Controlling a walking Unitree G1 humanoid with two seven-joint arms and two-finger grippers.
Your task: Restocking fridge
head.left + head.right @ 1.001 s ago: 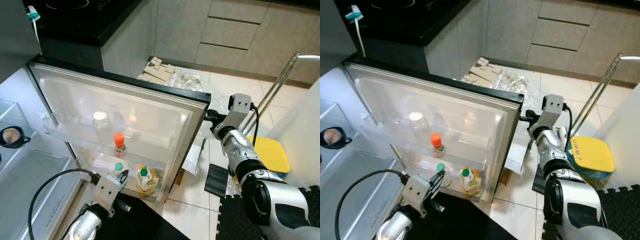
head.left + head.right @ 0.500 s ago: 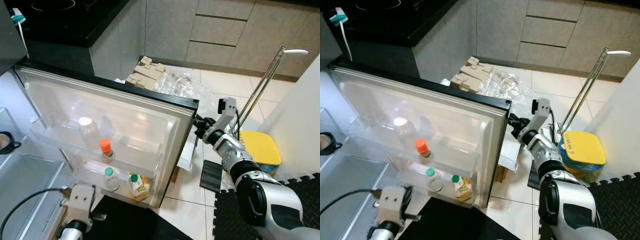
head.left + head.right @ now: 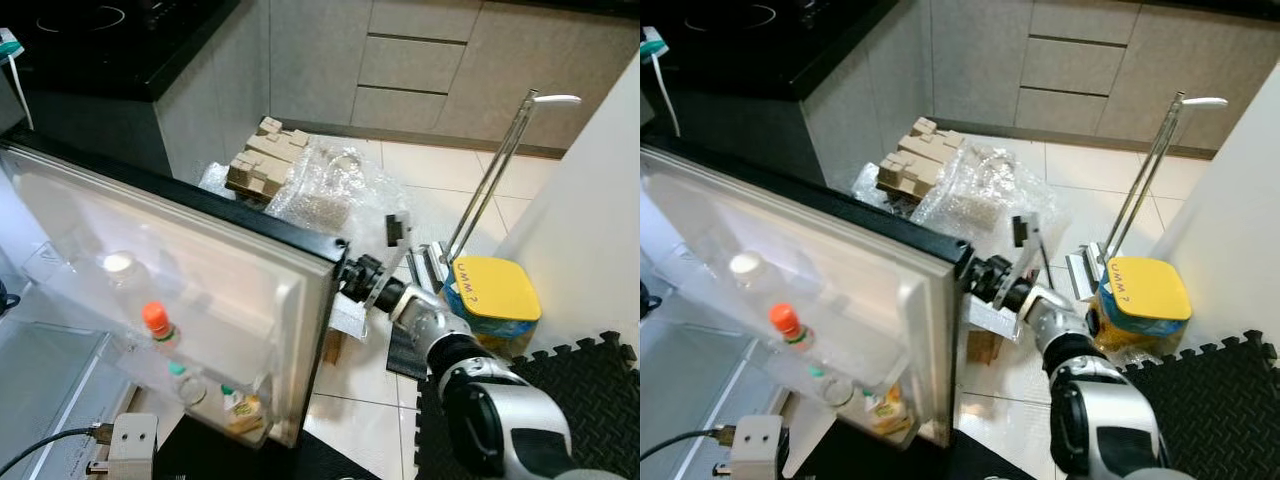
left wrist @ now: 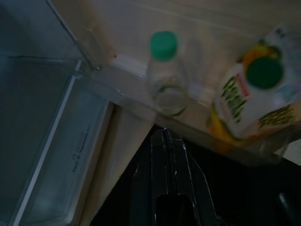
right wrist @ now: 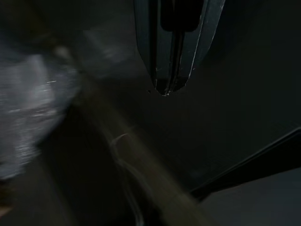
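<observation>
Right gripper (image 5: 167, 92) fingers pressed together, empty, at fridge door (image 3: 215, 290) outer edge

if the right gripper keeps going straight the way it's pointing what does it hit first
Most likely the outer face of the fridge door. The right gripper, fingers shut, points at the door's free edge and looks about touching it already, though depth is hard to judge.

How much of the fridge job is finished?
Done, it seems: the fridge door shelves hold an orange-capped bottle, a green-capped bottle, a juice carton and a clear jar. In hand: the right gripper is at the door's outer edge, fingers together, apparently pushing it closed. Left: the door is open. The left gripper hangs shut, empty.
</observation>
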